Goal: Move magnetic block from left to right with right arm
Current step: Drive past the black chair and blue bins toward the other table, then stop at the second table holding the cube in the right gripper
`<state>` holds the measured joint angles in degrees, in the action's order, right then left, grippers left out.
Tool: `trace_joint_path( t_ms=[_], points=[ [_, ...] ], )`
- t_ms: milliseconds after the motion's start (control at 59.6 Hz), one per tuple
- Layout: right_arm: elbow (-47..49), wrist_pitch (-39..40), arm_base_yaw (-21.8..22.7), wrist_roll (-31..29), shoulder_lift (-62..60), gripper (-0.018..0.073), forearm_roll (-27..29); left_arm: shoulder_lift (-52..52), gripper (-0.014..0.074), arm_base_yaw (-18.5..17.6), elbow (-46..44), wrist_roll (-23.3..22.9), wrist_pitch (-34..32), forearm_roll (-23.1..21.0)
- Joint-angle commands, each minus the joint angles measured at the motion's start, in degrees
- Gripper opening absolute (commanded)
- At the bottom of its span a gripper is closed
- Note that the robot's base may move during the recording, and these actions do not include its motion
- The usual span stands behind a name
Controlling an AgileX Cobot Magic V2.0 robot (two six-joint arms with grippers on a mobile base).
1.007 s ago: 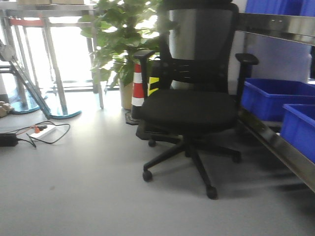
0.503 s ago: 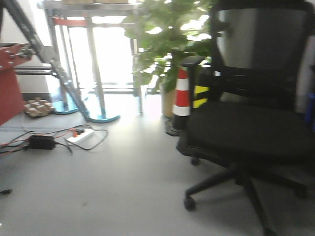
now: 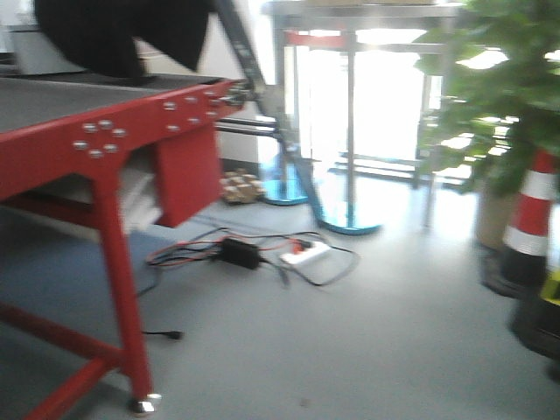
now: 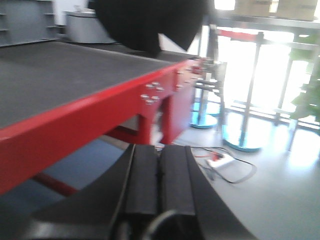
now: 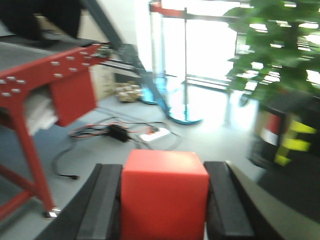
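Note:
The magnetic block (image 5: 164,192), a plain bright-red cube, fills the middle of the right wrist view. My right gripper (image 5: 164,170) is shut on it, one black finger pressed against each side, and holds it in the air above the grey floor. In the left wrist view my left gripper (image 4: 159,150) is shut with its two black pads touching and nothing between them. Neither gripper shows in the front view.
A red-framed table (image 3: 114,122) with a dark grey top stands at the left, a black shape (image 3: 114,35) on it. A power strip and cables (image 3: 302,254) lie on the floor. A plant (image 3: 499,105) and a striped cone (image 3: 532,219) are at the right.
The front view has swung to the left. The black office chair has gone out of frame to the right, and the red table has come in at the left.

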<state>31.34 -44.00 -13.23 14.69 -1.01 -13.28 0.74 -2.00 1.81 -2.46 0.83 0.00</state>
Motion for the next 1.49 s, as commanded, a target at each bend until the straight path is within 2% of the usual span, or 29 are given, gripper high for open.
trace_joint_path(
  t_ms=[0, 1477],
  points=[
    [1.5, 5.2, 0.3, -0.4, 0.2, 0.0225, -1.2, 0.9, -0.0116, 0.1, 0.6, -0.2, -5.2, 0.0],
    [1.5, 5.2, 0.3, -0.4, 0.3, 0.0225, -1.2, 0.9, -0.0116, 0.1, 0.6, -0.2, -5.2, 0.0]
  ],
)
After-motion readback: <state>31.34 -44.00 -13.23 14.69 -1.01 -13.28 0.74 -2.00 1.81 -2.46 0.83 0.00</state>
